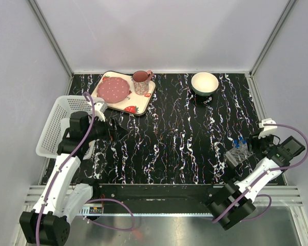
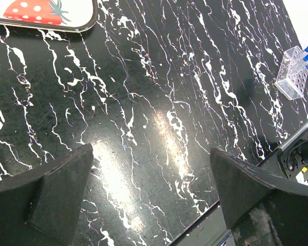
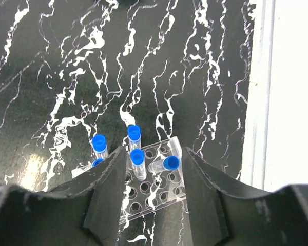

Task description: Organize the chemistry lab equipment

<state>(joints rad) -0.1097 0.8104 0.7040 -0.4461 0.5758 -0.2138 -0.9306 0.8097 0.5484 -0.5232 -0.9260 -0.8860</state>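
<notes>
My right gripper [image 3: 154,159] hangs over the clear tube rack [image 3: 159,192] at the near right edge of the table [image 3: 66,61]. Its jaws are parted to a middling gap on either side of one upright blue-capped tube [image 3: 137,159], and I see no grip on it. I judge that the step is seating tubes in the rack. To do it well I should spread the jaws a little more, then lift straight up so that neither finger [image 3: 110,195] drags this tube or the rack. The left finger sits very close to the tube, so I should ease away from that side first. One tube [image 3: 167,164] lies tilted across the holes just beside my right finger, and it wants standing up next.

My left gripper [image 2: 151,174] is spread wide over bare table and holds nothing.

Counting from near to far:
- One rack.
- Five blue caps: four plain to see and one half hidden behind my left finger.
- One white basket [image 1: 54,120] at the left edge.
- At the far side, one strawberry tray [image 1: 136,105] carrying one pink plate [image 1: 113,89] and one cup [image 1: 141,81].
- One white bowl [image 1: 204,73].

I see no bottle, funnel or sticks in these views.
</notes>
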